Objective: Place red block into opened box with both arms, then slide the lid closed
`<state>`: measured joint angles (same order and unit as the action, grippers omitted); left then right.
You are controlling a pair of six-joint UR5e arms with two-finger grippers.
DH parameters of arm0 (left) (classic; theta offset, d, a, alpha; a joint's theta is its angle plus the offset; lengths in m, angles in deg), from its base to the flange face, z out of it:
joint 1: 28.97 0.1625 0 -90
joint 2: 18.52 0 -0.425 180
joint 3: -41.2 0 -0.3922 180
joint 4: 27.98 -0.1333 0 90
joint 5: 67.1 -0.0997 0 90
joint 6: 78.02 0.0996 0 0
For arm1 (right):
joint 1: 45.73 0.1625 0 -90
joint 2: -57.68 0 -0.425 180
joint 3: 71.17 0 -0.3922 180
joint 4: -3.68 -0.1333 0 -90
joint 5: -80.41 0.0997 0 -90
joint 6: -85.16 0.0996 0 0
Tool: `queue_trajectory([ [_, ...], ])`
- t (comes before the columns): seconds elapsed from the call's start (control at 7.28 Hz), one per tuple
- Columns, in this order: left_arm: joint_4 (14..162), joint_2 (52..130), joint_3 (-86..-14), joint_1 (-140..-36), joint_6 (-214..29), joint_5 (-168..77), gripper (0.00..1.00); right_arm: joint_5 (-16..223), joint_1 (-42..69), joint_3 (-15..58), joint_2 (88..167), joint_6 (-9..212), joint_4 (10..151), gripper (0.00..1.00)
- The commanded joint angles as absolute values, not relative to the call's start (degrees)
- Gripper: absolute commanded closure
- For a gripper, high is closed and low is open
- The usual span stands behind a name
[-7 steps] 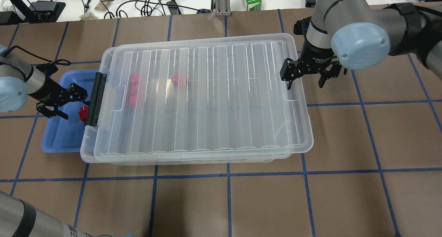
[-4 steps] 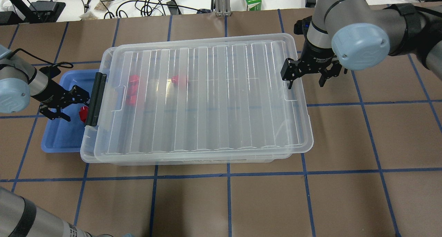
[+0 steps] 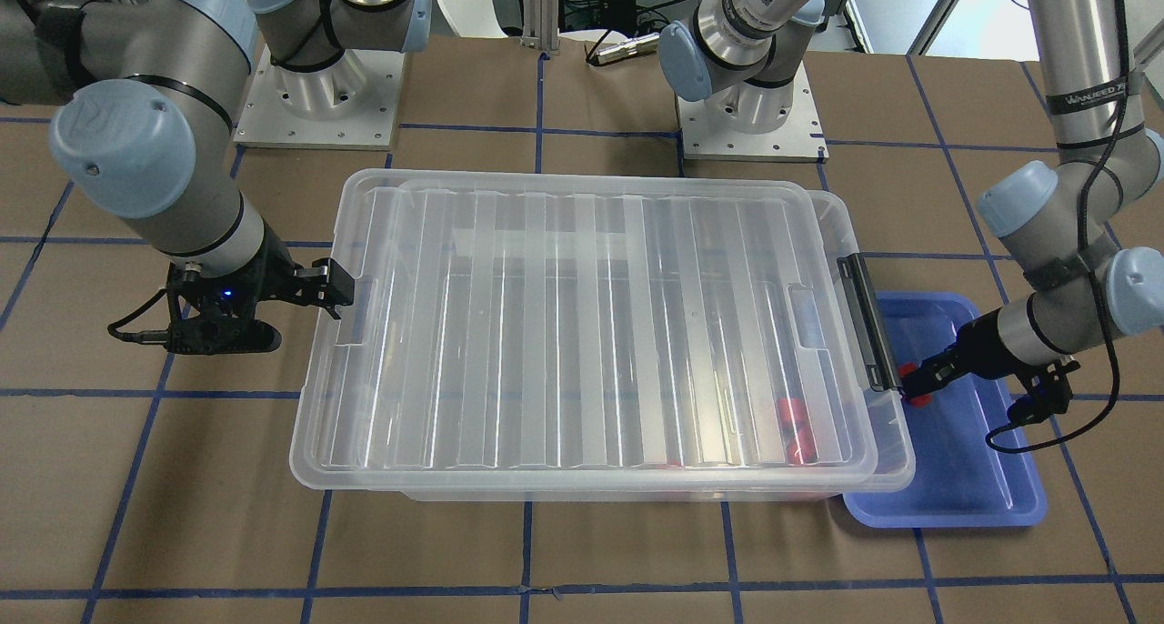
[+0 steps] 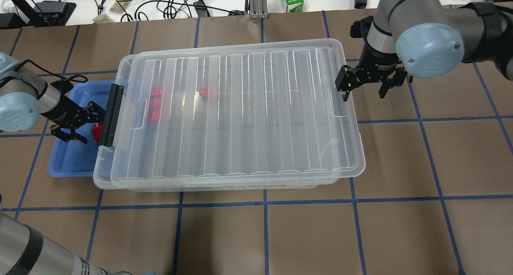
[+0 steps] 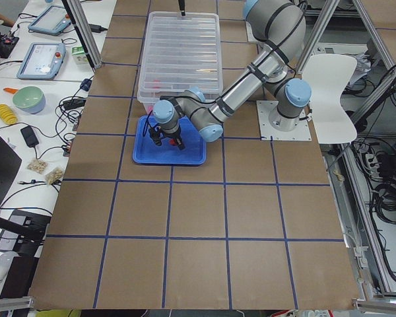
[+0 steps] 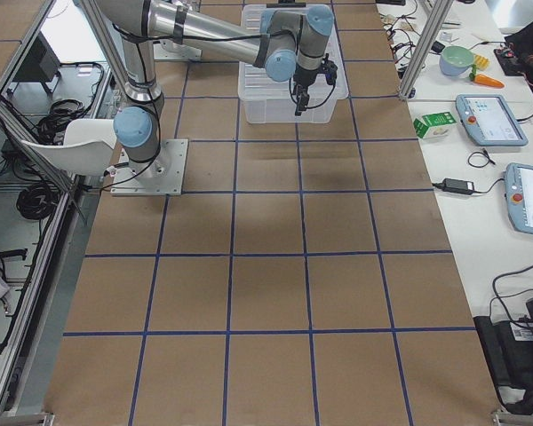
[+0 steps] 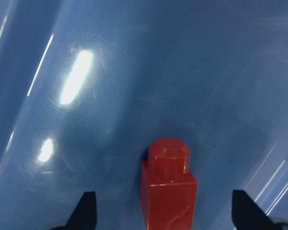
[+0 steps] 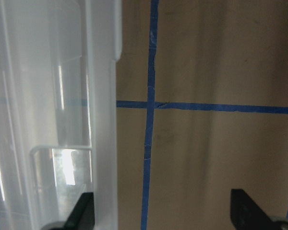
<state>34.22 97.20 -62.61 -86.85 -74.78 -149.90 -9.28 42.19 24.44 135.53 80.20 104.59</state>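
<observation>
A red block (image 7: 168,191) lies on its side on the floor of the blue tray (image 4: 68,162). My left gripper (image 7: 165,213) is open around it, one fingertip on each side. From overhead the left gripper (image 4: 91,126) and the red block (image 4: 96,132) sit close to the box's black latch bar (image 4: 110,114). The clear box (image 4: 102,174) is covered by its ribbed lid (image 4: 240,114), which is offset to the right. Other red blocks (image 4: 154,102) show through the lid. My right gripper (image 4: 364,94) is open and straddles the lid's right edge (image 8: 103,120).
The blue tray (image 3: 964,488) is tucked against the box's latch end. Brown table with blue tape lines lies in front of and to the right of the box. Cables and a green carton (image 4: 291,0) lie beyond the far edge. The arm bases (image 3: 318,96) stand behind the box.
My left gripper has come down and now brackets the red block. My right gripper has shifted right, and the lid has slid slightly right with it.
</observation>
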Motion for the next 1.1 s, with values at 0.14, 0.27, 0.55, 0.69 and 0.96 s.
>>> queue_trajectory([
  [0.14, 34.16, 97.67, -61.98, -87.15, -74.76, -150.07, 0.92, -9.33, 40.5, 24.02, 135.55, 77.87, 104.58, 0.0],
  [0.27, 34.16, 97.41, -61.55, -87.15, -74.68, -150.33, 0.96, -9.59, 38.92, 24.02, 135.55, 76.64, 104.49, 0.0],
  [0.55, 35.56, 95.57, -59.27, -87.67, -73.71, -150.33, 0.96, -9.42, 35.93, 23.84, 135.64, 75.4, 104.32, 0.0],
  [0.69, 37.83, 95.12, -56.73, -87.07, -73.62, -150.42, 0.97, -9.42, 34.96, 23.84, 135.64, 75.05, 104.32, 0.0],
  [0.96, 48.94, 92.23, -49.72, -87.76, -73.36, -151.39, 0.97, -9.68, 32.94, 23.67, 135.73, 71.56, 104.4, 0.0],
])
